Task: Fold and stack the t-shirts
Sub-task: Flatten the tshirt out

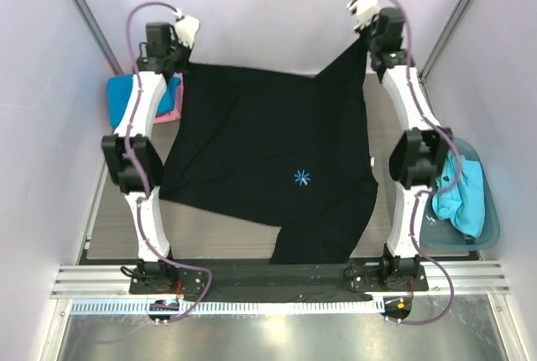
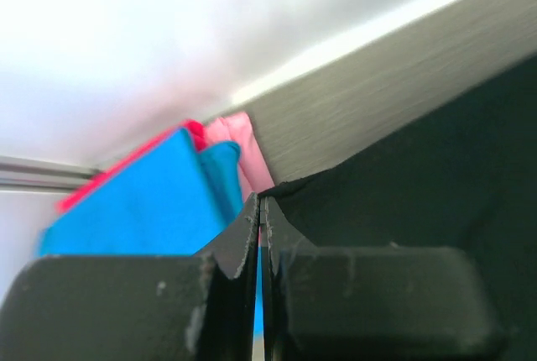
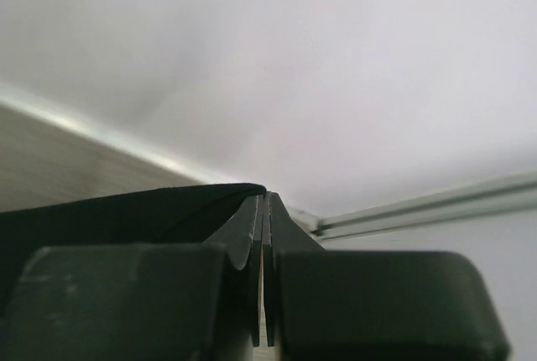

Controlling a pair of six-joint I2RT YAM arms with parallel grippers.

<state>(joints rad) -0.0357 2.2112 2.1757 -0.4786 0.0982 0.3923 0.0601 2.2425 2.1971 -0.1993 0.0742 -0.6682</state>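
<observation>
here, black t-shirt (image 1: 260, 143) spread over tabletop (image 1: 210, 231), far left corner clamped in left tool (image 1: 179, 65), far right corner held raised, clamped in right tool (image 1: 369, 44)

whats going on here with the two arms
Both arms are handling the black t-shirt, which lies spread across the table. The left gripper and the right gripper are each shut on a far corner of it. A blue shirt and a pink shirt lie at the far left, and a turquoise shirt sits in the tub on the right.
</observation>
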